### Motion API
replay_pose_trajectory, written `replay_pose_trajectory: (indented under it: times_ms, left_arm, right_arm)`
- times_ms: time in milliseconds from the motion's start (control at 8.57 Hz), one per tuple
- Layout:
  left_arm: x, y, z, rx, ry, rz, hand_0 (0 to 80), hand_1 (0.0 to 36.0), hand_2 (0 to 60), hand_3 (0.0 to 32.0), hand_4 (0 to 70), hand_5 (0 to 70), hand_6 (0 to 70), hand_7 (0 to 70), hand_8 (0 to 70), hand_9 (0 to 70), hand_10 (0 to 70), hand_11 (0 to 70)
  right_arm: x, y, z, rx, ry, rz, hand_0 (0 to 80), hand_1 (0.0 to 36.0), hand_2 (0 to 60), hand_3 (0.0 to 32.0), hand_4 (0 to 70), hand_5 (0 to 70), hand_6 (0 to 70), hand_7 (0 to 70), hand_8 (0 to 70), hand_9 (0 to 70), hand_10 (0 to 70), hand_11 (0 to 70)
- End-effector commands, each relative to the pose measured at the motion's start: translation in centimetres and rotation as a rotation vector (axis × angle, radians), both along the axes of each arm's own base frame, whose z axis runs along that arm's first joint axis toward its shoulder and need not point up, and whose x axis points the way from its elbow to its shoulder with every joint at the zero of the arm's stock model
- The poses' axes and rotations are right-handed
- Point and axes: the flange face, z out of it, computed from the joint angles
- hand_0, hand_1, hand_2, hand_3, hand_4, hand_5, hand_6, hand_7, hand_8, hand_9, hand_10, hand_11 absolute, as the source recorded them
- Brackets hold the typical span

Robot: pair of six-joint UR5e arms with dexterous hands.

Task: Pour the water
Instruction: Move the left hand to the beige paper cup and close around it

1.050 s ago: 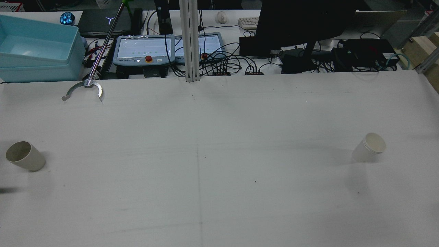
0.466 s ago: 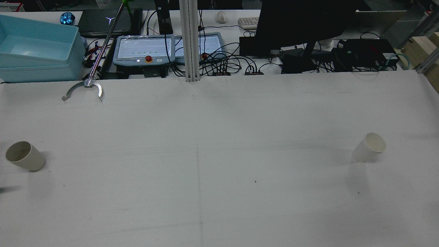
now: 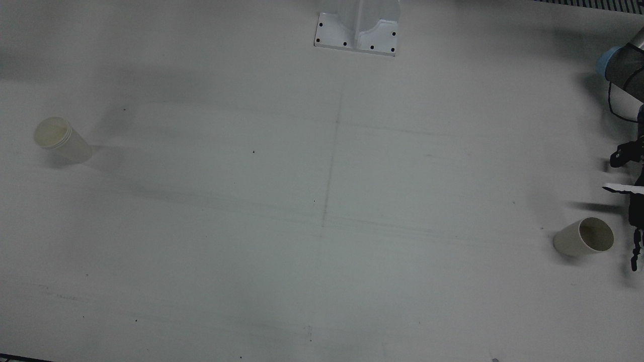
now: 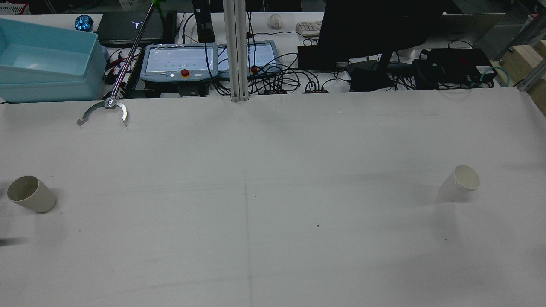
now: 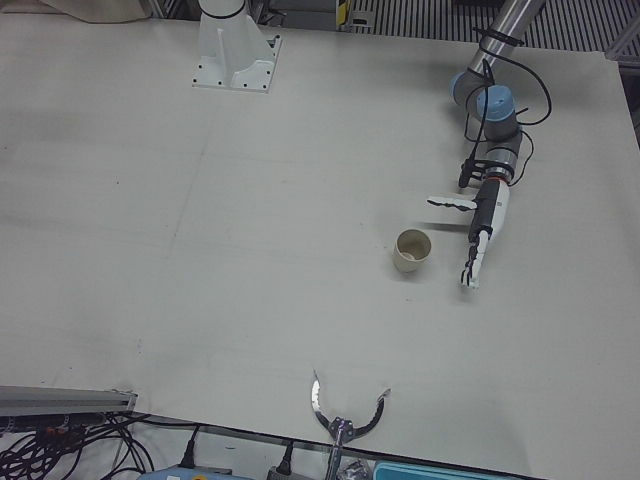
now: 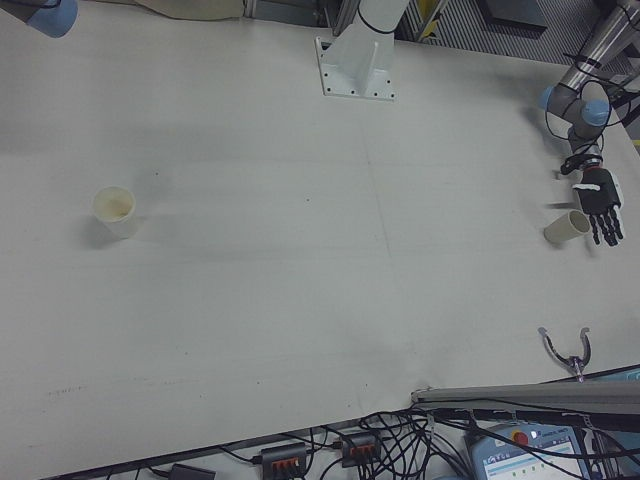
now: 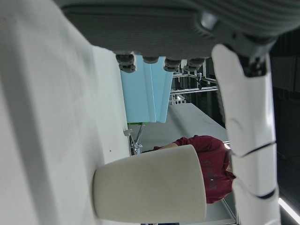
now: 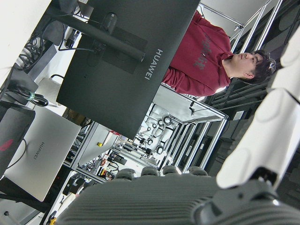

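A beige cup stands upright at the table's left side, also seen as the beige cup and the beige cup. My left hand hangs open right beside it, fingers pointing level and spread, not touching it. In the left hand view that cup lies before the palm. A white paper cup stands upright on the right side, shown too as the white cup. My right hand appears only in its own view, open and holding nothing.
A metal grabber tool rests on the table's far left edge. Behind it are a blue bin, control tablets, cables and a monitor. A post base stands at the middle of one table edge. A person in a red top is beyond the table.
A dark shadow at the rear view's left edge has shifted slightly beside the beige cup. Both cups stand where they were.
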Motion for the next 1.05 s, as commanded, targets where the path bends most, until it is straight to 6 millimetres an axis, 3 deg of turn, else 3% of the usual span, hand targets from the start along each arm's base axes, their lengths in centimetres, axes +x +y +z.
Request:
replay_pose_trajectory:
  times_ms: [0,583,933]
  left_arm:
    - [0.2,-0.5,-0.2,-0.006,0.003,-0.025,58.4,25.2,5.6,0.0,4.7,6.7,1.9,7.0,0.0,0.0,4.1,8.8]
    - [2.8,-2.2,-2.1,-0.006,0.008,-0.039,66.8,30.9,7.7,0.0,4.8,7.1,1.8,7.2,0.0,0.0,3.3,8.0]
    - [3.5,-2.5,-2.7,0.002,0.017,-0.028,64.3,29.9,6.0,0.0,4.4,6.3,1.0,6.4,0.0,0.0,0.9,4.6]
  right_arm:
    - [-0.2,-0.1,0.1,-0.003,0.000,-0.003,44.2,11.3,5.6,0.0,0.0,0.0,0.0,0.0,0.0,0.0,0.0,0.0]
    - [-0.5,-0.5,0.3,-0.005,0.002,-0.011,43.3,10.8,6.1,0.0,0.0,0.0,0.0,0.0,0.0,0.0,0.0,0.0]
    - [-0.6,-0.7,0.6,-0.008,0.002,-0.012,43.1,10.6,5.8,0.0,0.0,0.0,0.0,0.0,0.0,0.0,0.0,0.0]
